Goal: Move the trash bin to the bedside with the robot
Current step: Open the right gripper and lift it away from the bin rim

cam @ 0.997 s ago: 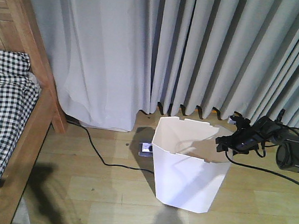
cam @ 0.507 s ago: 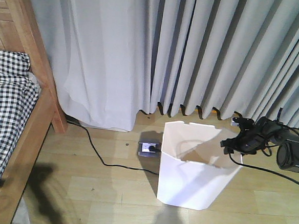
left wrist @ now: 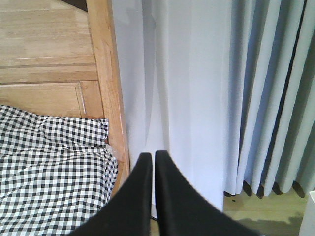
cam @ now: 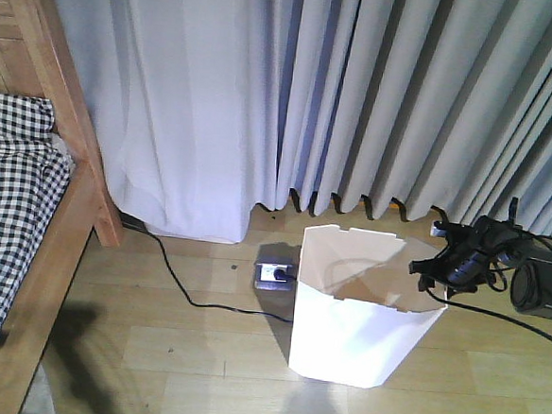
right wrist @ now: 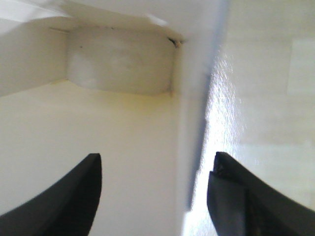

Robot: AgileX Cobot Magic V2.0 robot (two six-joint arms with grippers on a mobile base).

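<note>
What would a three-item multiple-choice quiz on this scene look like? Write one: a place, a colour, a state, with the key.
1. Where does the trash bin stand?
A. on the bed
B. on the floor in front of the curtain
C. under a desk

2. What colour is the bedding?
A. black-and-white checked
B. plain blue
C. red striped

3. How does the right gripper stand?
A. shut in the air, far from the bin
B. open, straddling the bin's wall
C. shut on a cable

Key: B, the front view shows the bin on the wooden floor below the grey curtain. A, the checks show beside the bed frame. B, the right wrist view shows one finger inside the cream wall and one outside.
</note>
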